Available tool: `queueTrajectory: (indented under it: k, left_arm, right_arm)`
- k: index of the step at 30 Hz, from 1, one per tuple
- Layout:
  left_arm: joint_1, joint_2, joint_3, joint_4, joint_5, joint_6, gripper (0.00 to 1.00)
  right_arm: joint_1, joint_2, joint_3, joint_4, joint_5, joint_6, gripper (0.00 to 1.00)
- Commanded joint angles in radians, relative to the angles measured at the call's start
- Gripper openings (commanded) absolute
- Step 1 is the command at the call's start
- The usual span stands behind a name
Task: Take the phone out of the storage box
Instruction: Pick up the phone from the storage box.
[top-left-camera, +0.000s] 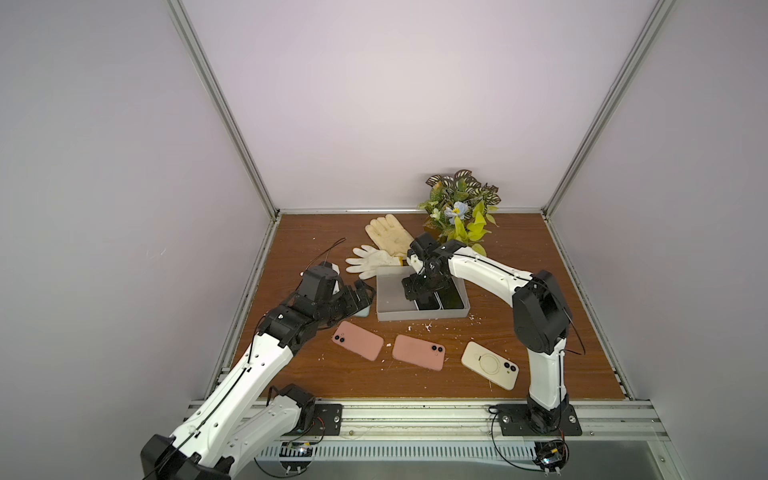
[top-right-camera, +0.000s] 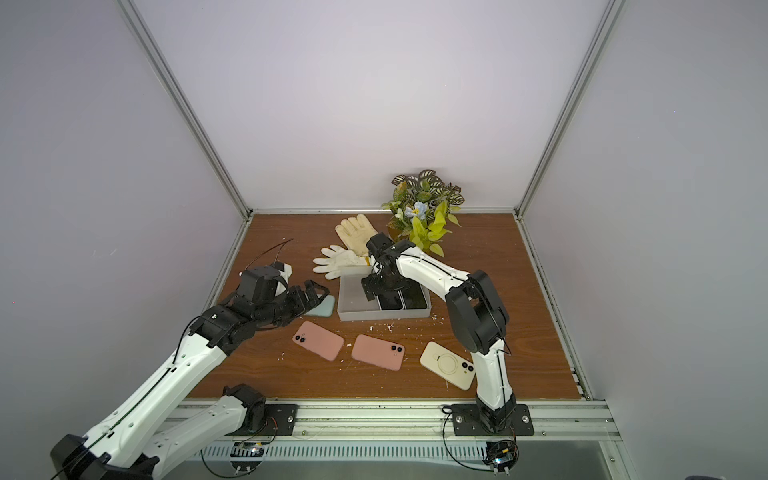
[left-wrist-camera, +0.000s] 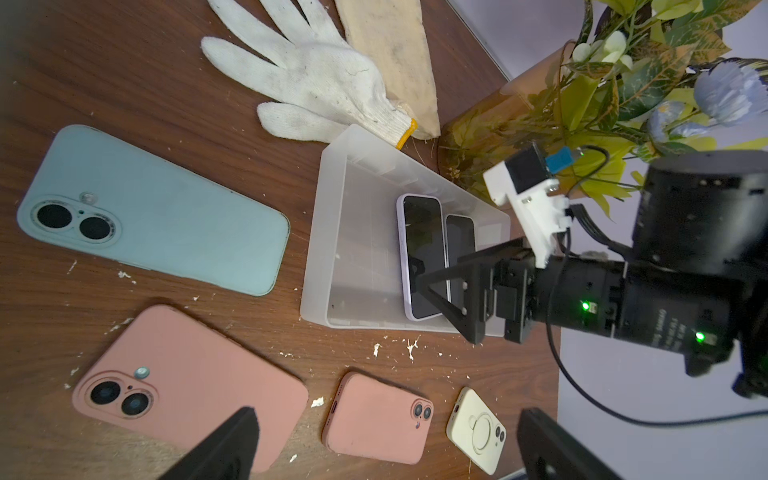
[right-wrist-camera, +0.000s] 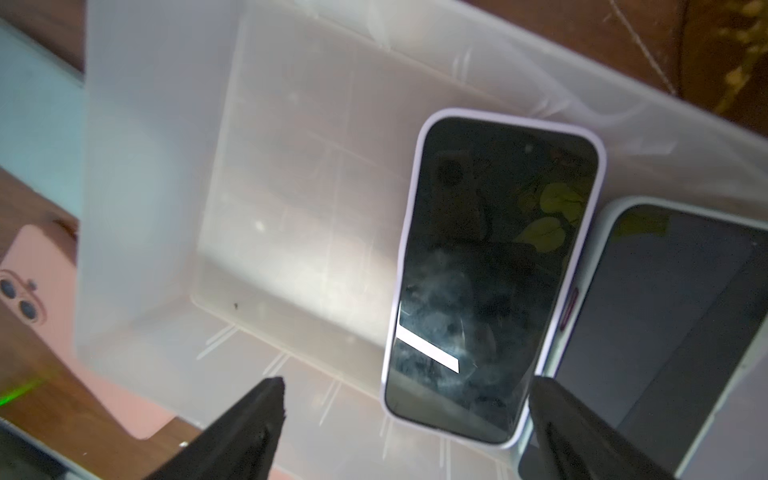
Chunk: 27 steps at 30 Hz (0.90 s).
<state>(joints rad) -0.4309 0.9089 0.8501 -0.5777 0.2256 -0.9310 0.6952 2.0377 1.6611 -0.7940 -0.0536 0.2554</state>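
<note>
Leftmost on the wood-grain table (top-left-camera: 311, 232), the left gripper (left-wrist-camera: 388, 419) hangs spread over a matte teal-cased phone (left-wrist-camera: 166, 224) just beside the storage box (left-wrist-camera: 322, 232), a shallow rectangular tray of frosted translucent plastic. Its right half holds a glossy lavender-cased phone (right-wrist-camera: 490, 270) and a pale-cased phone (right-wrist-camera: 665, 324), screens up, side by side; the right gripper (right-wrist-camera: 407, 386) hovers wide open astride the lavender one's end, contact indeterminate. A pink-cased phone (top-left-camera: 357, 346), second pink phone (top-left-camera: 418, 351) and cream phone (top-left-camera: 490, 365) lie in front; a knit glove (top-left-camera: 370, 259), leather glove (top-left-camera: 388, 232) and potted plant (top-left-camera: 461, 208) lie behind.

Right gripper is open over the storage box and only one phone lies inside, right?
No: the right gripper is open over the storage box, but two phones lie inside, a lilac-cased phone and a pale-cased phone. The right wrist view shows both.
</note>
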Motion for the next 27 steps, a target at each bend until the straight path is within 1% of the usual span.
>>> queueTrajectory:
  k: [1,7,10,17,21,26,27]
  left_arm:
    - [0.009,-0.005,0.000,0.013,0.014,0.029,1.00]
    - [0.012,-0.004,-0.009,0.029,0.014,0.021,1.00]
    - [0.013,-0.003,-0.012,0.029,0.015,0.019,1.00]
    - [0.021,-0.015,-0.023,0.029,0.012,0.014,1.00]
    - [0.027,-0.024,-0.036,0.030,0.017,0.009,1.00]
    - [0.034,-0.031,-0.048,0.030,0.017,0.009,1.00]
    - [0.036,-0.031,-0.049,0.029,0.017,0.010,1.00]
  right_arm:
    - [0.004,0.033,0.071,-0.062,0.065,-0.055,0.98]
    - [0.001,0.096,0.117,-0.082,0.149,-0.070,0.99]
    - [-0.001,0.121,0.134,-0.083,0.159,-0.078,0.99]
    - [-0.002,0.180,0.156,-0.079,0.113,-0.080,0.99]
    - [0.015,0.201,0.153,-0.065,0.069,-0.075,0.99]
    - [0.062,0.181,0.160,-0.027,-0.119,-0.092,0.98]
    - [0.066,0.168,0.158,-0.016,-0.136,-0.087,0.98]
